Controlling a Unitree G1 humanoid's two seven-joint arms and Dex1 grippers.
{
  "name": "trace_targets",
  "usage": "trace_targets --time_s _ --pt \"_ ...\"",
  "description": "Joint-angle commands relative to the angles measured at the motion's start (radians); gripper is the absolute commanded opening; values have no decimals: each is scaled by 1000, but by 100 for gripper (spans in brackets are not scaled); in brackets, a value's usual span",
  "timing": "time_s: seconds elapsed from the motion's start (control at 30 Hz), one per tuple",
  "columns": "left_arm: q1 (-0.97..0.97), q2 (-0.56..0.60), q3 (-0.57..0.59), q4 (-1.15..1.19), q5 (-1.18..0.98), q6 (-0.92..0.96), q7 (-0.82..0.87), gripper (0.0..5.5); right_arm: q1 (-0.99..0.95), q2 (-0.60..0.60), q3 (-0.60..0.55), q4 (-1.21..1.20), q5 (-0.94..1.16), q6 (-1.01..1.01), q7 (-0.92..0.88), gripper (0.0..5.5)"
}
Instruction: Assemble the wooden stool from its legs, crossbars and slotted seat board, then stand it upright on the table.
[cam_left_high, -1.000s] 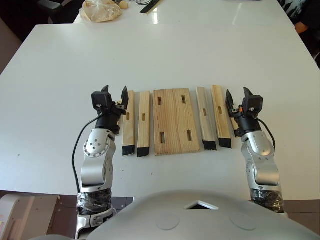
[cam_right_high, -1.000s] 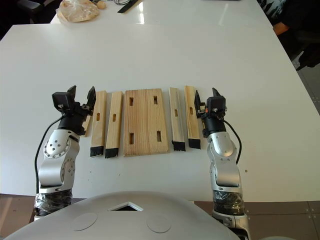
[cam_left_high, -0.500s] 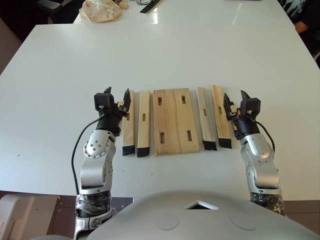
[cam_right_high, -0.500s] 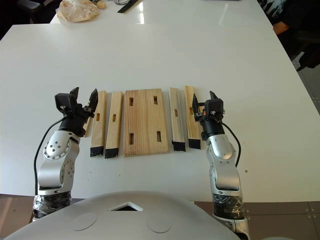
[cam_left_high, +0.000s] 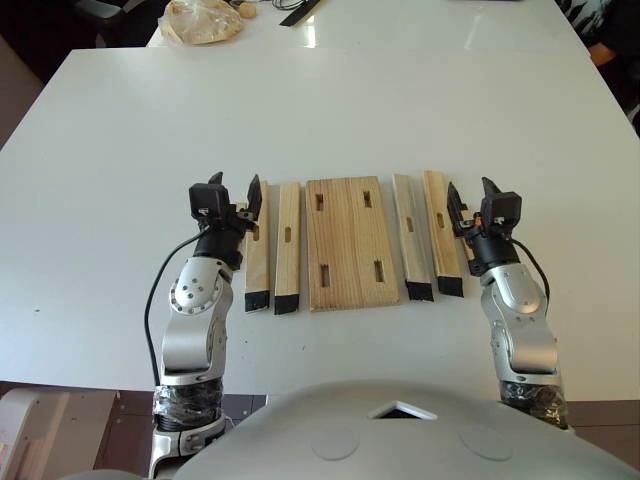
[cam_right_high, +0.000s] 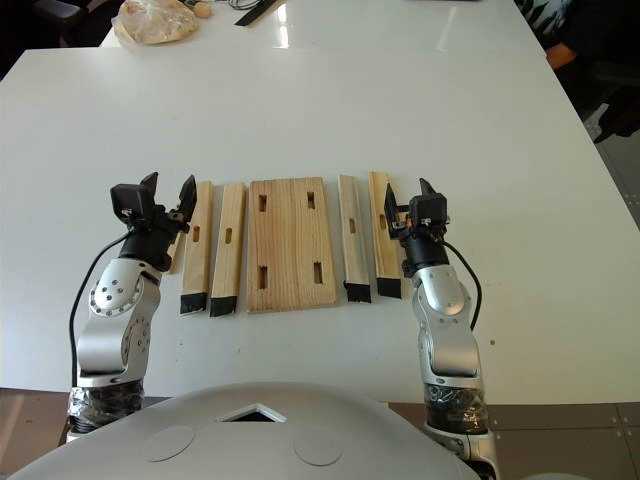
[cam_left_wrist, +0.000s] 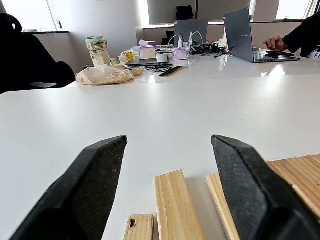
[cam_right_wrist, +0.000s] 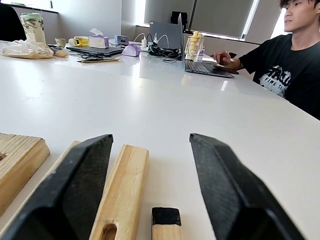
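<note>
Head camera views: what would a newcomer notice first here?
The slotted seat board lies flat in the middle of the white table. It is flanked by black-tipped legs, two on each side, all parallel and unassembled. The left gripper and right gripper sit at the two outer flanks of that row, both open and holding nothing.

Seat board (cam_left_high: 346, 243) between left legs (cam_left_high: 287, 265) and right legs (cam_left_high: 411, 250)
</note>
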Motion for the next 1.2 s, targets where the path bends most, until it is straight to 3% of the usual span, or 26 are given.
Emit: trace_targets --time_s 0.03,0.17,0.27,0.37,0.47,0.63,0.83,1.2 --pt "-12 6 1 14 11 15 3 315 -11 -4 -14 6 0 6 -8 283" --pt "0 3 -4 -10 2 30 0 285 -7 -5 -14 8 -4 2 -11 283" --pt "72 26 58 -198 -69 247 16 285 11 -4 -13 -7 -10 -5 -15 283" --pt "112 158 181 -338 -178 489 -66 285 93 26 -34 -50 -21 -24 -63 283" --pt "92 284 227 -298 -223 581 -164 285 139 54 -11 -55 -37 -43 -90 283" --pt "99 315 199 -258 -254 617 -219 285 116 46 3 -45 -49 -46 -84 283" --pt "127 338 181 -210 -223 607 -221 377 99 24 -7 -21 -43 -50 -70 283" --pt "189 338 146 -116 -184 552 -231 377 117 12 2 9 -57 -80 -68 283"
